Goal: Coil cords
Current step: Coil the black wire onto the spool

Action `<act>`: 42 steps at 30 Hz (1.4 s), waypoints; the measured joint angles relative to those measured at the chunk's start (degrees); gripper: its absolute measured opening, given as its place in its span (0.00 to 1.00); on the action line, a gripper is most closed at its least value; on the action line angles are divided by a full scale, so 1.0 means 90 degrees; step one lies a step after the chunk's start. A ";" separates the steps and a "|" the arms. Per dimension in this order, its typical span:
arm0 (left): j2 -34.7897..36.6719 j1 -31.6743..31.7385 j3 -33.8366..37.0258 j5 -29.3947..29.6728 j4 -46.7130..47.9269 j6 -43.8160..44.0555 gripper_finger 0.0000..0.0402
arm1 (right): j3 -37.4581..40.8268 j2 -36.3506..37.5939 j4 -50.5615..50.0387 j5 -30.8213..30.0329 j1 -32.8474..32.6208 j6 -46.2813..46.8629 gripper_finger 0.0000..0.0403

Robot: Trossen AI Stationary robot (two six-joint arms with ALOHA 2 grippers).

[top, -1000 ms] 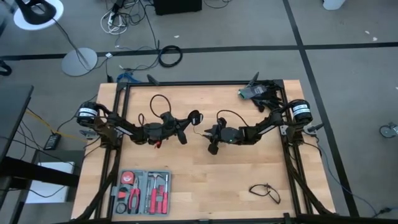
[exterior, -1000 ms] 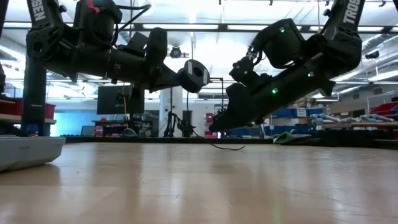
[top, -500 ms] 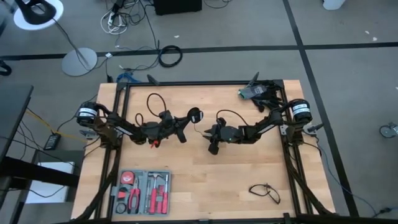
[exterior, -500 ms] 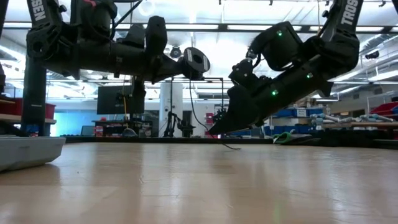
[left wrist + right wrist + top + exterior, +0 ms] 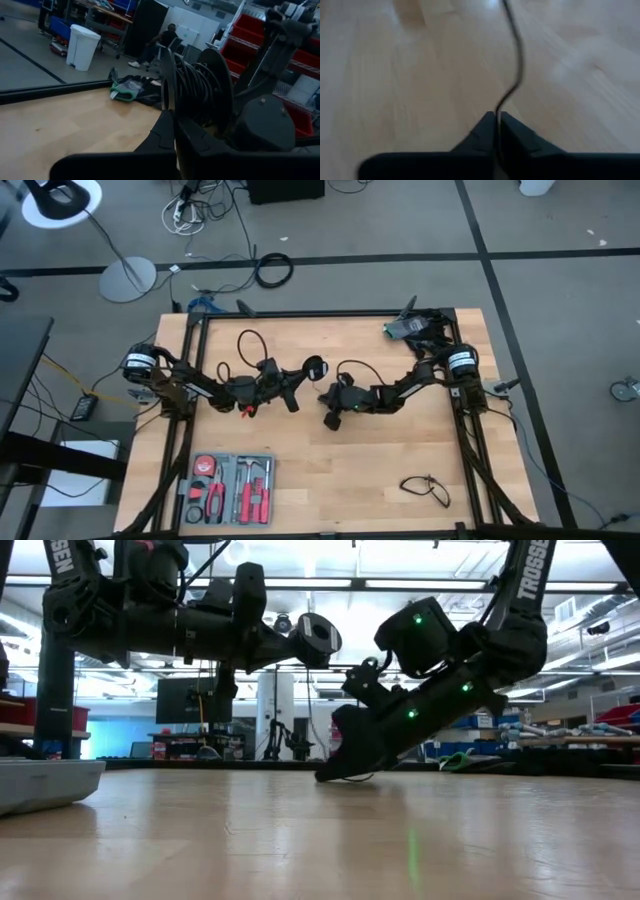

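over at the left edge of the wooden table [image 5: 300,480] sits a tool tray [image 5: 227,488] with red-handled tools, near the front. just beyond it the left arm reaches toward the middle, and the left gripper [image 5: 296,383] hangs above the table with its fingers pressed together on the rim of a spool of thin black cord [image 5: 249,345]. the cord's round black disc [image 5: 315,367] with its pale centre sits right at the tip of that gripper, lifted clear of the wood in the low view [image 5: 315,636]. from the left wrist view, windings of cord [image 5: 192,87] show bunched just past the closed fingers [image 5: 165,135].

moving right, the right gripper [image 5: 330,418] is tilted down near the table's centre, its tip touching or nearly touching the surface in the low view [image 5: 335,772]. its fingers [image 5: 485,132] are closed to a narrow slit on a strand of the cord, which runs away across the wood [image 5: 516,65]. behind it the robot's own cable curves up in an arc [image 5: 360,365] over the right arm.

further right, a green and black object [image 5: 415,328] lies at the far right corner, and a pair of glasses [image 5: 427,489] rests near the front right.
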State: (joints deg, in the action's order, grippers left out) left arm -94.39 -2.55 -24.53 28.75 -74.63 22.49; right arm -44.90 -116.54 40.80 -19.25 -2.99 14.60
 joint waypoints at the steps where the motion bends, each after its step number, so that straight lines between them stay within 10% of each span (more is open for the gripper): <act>1: 0.0000 0.0000 0.0002 -0.0001 0.0006 -0.0036 0.00 | 0.0041 0.0079 -0.0130 0.0016 -0.0002 0.0029 0.04; 21: 0.0000 0.0000 0.0002 -0.0147 0.0704 -0.0245 0.00 | 0.0266 0.2747 -0.4297 -0.0767 -0.0027 0.1522 0.00; 42: 0.0001 -0.0012 -0.0050 0.0181 0.1467 -0.0291 0.00 | -0.0241 0.3457 -0.2738 -0.0460 0.0062 0.0663 0.00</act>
State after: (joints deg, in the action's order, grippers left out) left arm -94.38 -2.66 -24.98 30.38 -61.43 19.87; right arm -47.06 -85.42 16.16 -23.39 -2.44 20.57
